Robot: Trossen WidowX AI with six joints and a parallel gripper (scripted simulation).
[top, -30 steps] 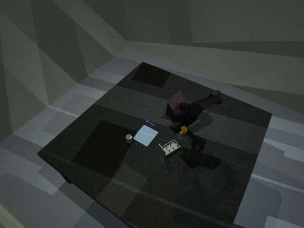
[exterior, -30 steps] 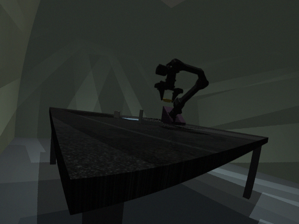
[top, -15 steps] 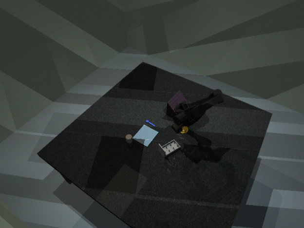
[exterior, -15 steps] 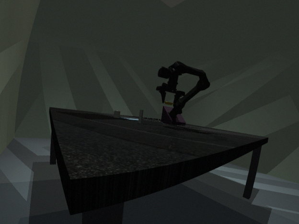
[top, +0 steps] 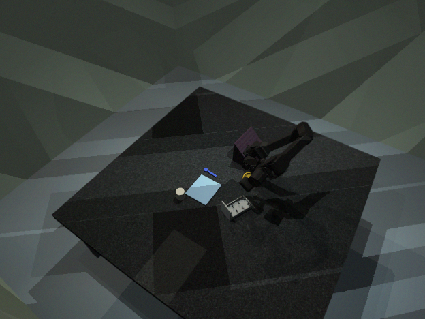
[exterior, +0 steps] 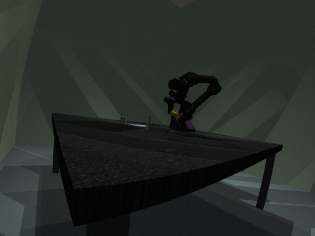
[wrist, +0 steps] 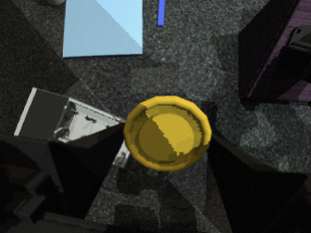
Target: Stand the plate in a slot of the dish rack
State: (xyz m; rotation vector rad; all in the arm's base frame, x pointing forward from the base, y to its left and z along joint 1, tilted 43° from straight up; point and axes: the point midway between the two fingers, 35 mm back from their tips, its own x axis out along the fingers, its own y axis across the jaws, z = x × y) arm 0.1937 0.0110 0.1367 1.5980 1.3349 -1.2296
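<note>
The hand point(exterior: 170, 108) point(wrist: 165, 132) is gripping the yellow plate point(top: 246, 175) point(exterior: 174, 113) point(wrist: 195, 111) above the desk point(top: 288, 247) point(exterior: 121, 157) point(wrist: 199, 189). The plate is showing a round, raised rim (faceted, partly shaded); in the top view the arm point(top: 286, 157) point(exterior: 203, 79) is partly covering it. Beyond, the pale dish rack point(top: 225, 210) point(exterior: 148, 123) point(wrist: 27, 112) is standing, its pegs appearing indistinct.

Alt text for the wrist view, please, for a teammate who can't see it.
The gripper grips a round yellow plate by opposite rims. Left of it lies the dish rack, partly hidden by a finger; beyond are a light-blue square and a blue handle.
</note>
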